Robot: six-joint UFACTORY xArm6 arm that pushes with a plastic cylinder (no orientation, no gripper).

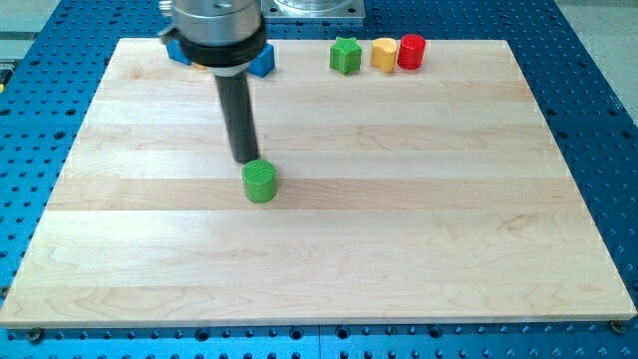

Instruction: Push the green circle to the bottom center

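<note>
Wood board [399,249] sat on the blue perforated table [598,100], and your green circle [260,181] was left of the middle, roughly halfway between far and near edges. My tip [245,160] was just behind it on the far side, looked like touching but hard to call. No pincer on this rod, so nothing was gripped. Far edge had a green star [345,55], yellow block [384,53], red cylinder [411,51], plus blue blocks [263,62] half hidden behind the arm.

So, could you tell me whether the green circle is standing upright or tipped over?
Upright: the green circle rests on its base on the board, flat round top facing up, just below my tip.
</note>
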